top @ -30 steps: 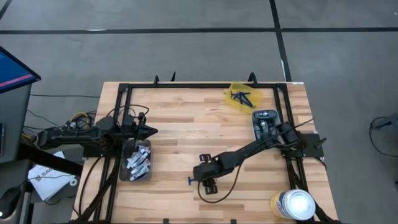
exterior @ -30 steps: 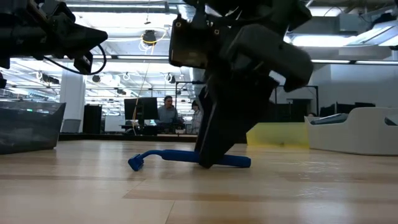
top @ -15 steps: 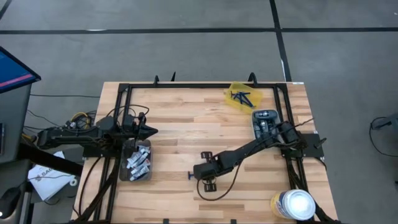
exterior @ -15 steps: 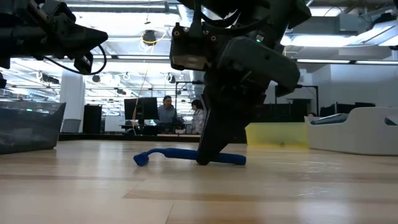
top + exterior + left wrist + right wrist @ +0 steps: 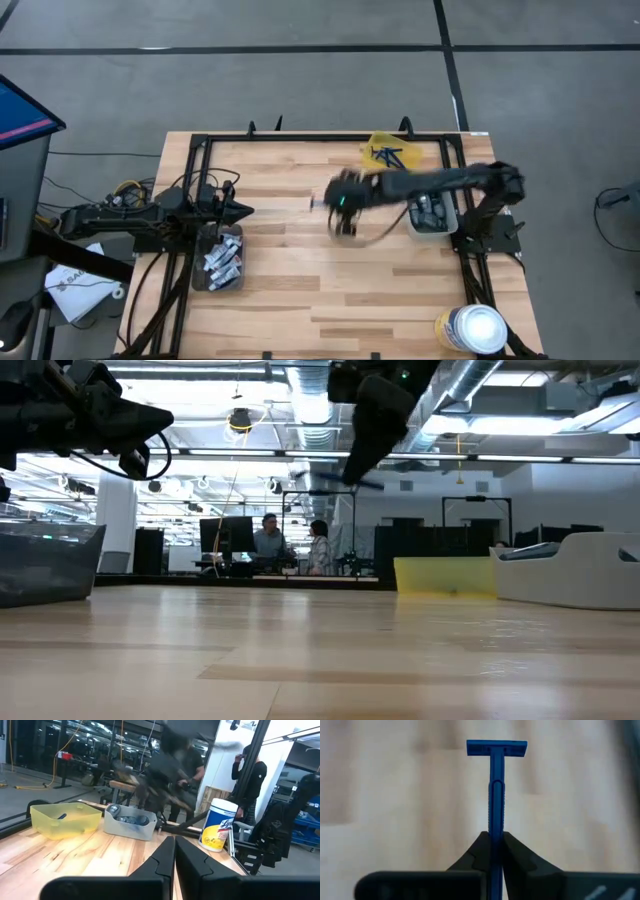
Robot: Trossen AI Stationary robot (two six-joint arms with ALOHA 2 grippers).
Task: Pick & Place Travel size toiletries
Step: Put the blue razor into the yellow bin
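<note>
A: Right hand [image 5: 492,840], item one: fingers pinching the handle of a blue razor [image 5: 496,775], head pointing forward, handle gripped low. It is travelling well above the bench [image 5: 290,290], near the middle, with the arm stretched out from the right side.

B: Destination, as I judge it: the yellow tray [image 5: 392,155] at the back right, already holding dark razors. Advice for the carry: keep the pinch firm, since the handle is thin and could pivot; bring the razor over the tray's open top before lowering, and release low so it is not bouncing off the rim.

A: Left hand [image 5: 175,851], item two: fingers pressed together, holding nothing, waiting above the clear bin [image 5: 219,262] of white tubes on the left.

B: Views, compared: the right wrist view is showing the grip and the razor head plainly; the overhead view is showing only a blurred razor head and the arm's place relative to the trays. The left wrist view is adding the grey tray [image 5: 131,823] beside the yellow one and a white canister [image 5: 218,824].
</note>
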